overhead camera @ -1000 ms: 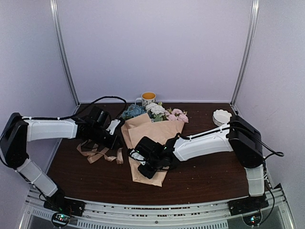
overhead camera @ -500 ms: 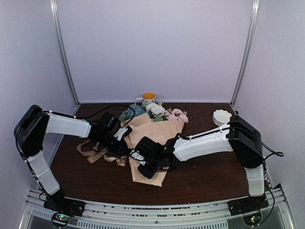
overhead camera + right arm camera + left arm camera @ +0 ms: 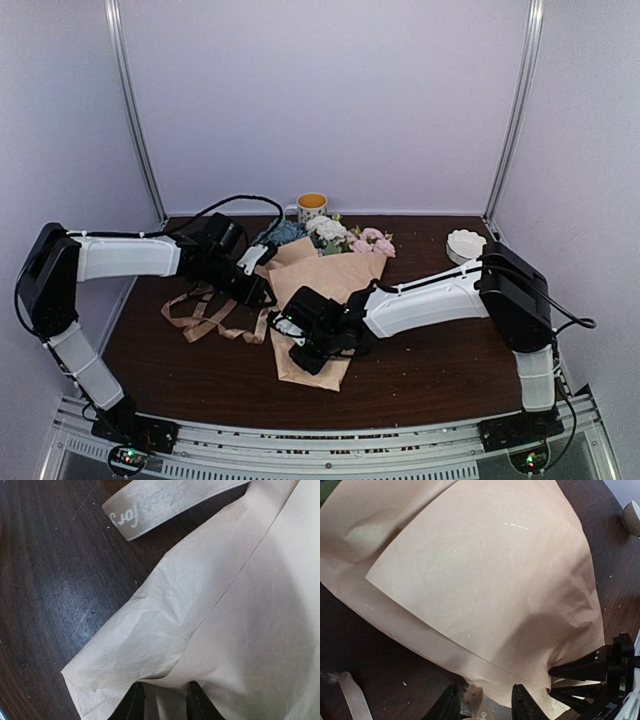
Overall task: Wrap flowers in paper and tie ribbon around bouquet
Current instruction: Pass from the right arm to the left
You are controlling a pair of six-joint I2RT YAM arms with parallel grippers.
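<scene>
Top external view is showing you the bouquet point(image 3: 325, 285) lying wrapped on the table point(image 3: 440, 370), so wrapping is looking done. The ribbon point(image 3: 205, 318) is lying loose beside it, untied. Your right gripper point(image 3: 308, 350) is resting at the paper point(image 3: 225, 605) with jaws partly open; your left gripper point(image 3: 264, 292) is hovering with jaws partly apart, grip unclear.

Items counted: one bouquet point(image 3: 330, 268), one ribbon point(image 3: 205, 318), one mug point(image 3: 311, 206), one white dish point(image 3: 466, 244), one left arm point(image 3: 125, 257), one right arm point(image 3: 425, 298)
</scene>
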